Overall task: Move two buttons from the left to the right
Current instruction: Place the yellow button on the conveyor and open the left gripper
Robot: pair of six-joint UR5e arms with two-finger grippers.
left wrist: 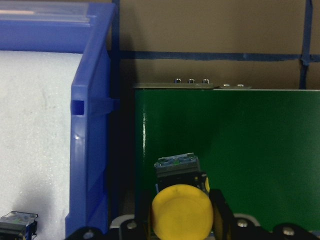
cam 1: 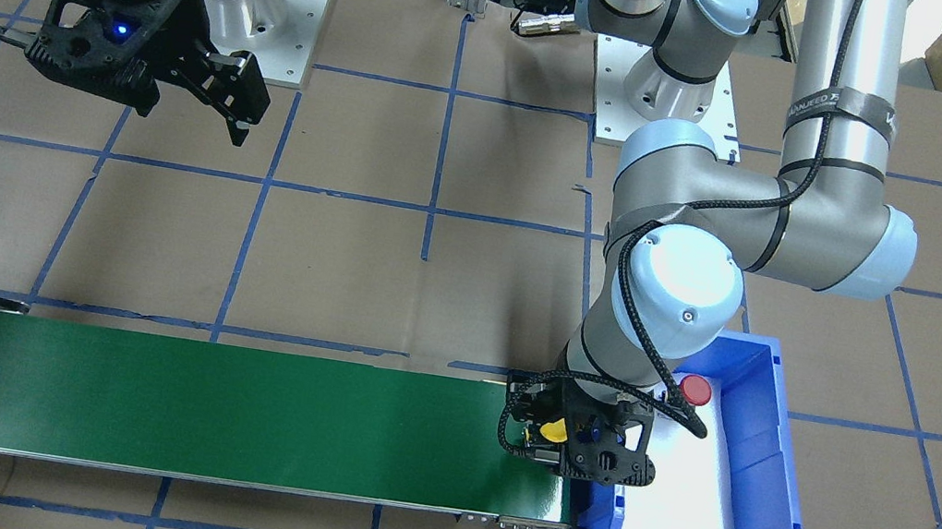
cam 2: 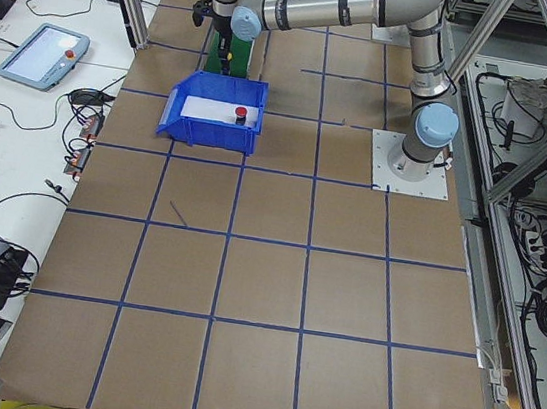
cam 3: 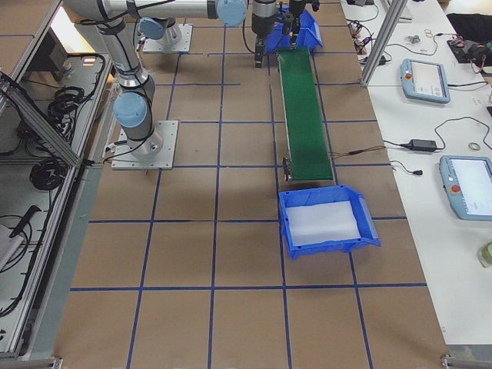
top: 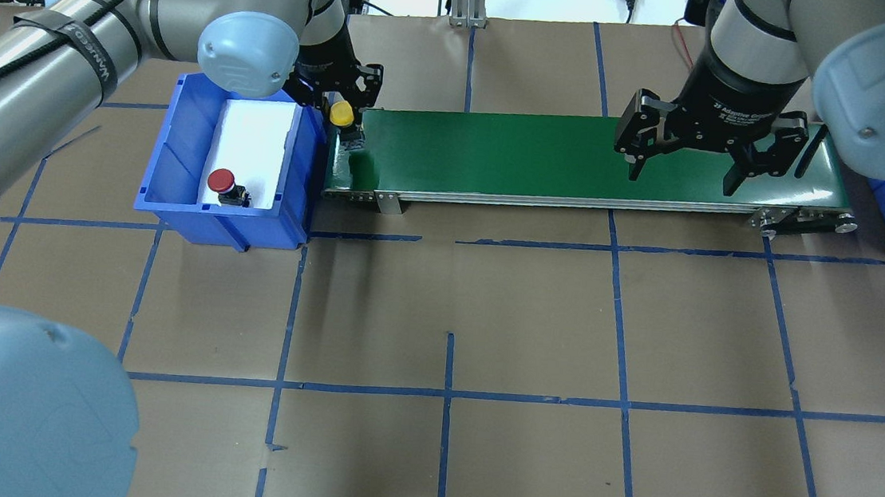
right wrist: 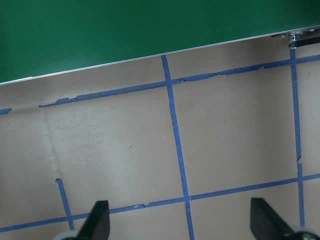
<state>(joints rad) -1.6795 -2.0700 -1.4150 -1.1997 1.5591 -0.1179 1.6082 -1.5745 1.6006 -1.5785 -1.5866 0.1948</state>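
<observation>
Gripping the yellow button (left wrist: 182,212), the left gripper (top: 345,104) has a finger on either side of the button's body, cap nearest the wrist camera and grey base pointing away toward 12 o'clock in that view. So the button's long axis seems to run roughly along the gripper's own reach.

- Overhead view: held button sits over the 9 o'clock end of the green conveyor belt (top: 539,157), just beside the wall of the left bin (top: 180,137).
- The belt runs 9 to 3 o'clock. A release here should land on the belt rather than in the bin, though the margin to the bin wall looks thin.
- Red button (top: 222,181) is at about 7 o'clock from the left gripper, upright on white foam (top: 257,128) inside the left bin. The left arm is far nearer to it.
- Right gripper (top: 683,179) hangs with jaws wide apart and empty, over the bare tiles beside the belt.
- Right bin (cam 3: 288,223) lies beyond the belt's 3 o'clock end, nothing showing on its liner.

Hard to make out: whether the yellow button's base touches the belt or hangs just above it. In the front view the gripper body hides most of the button.
</observation>
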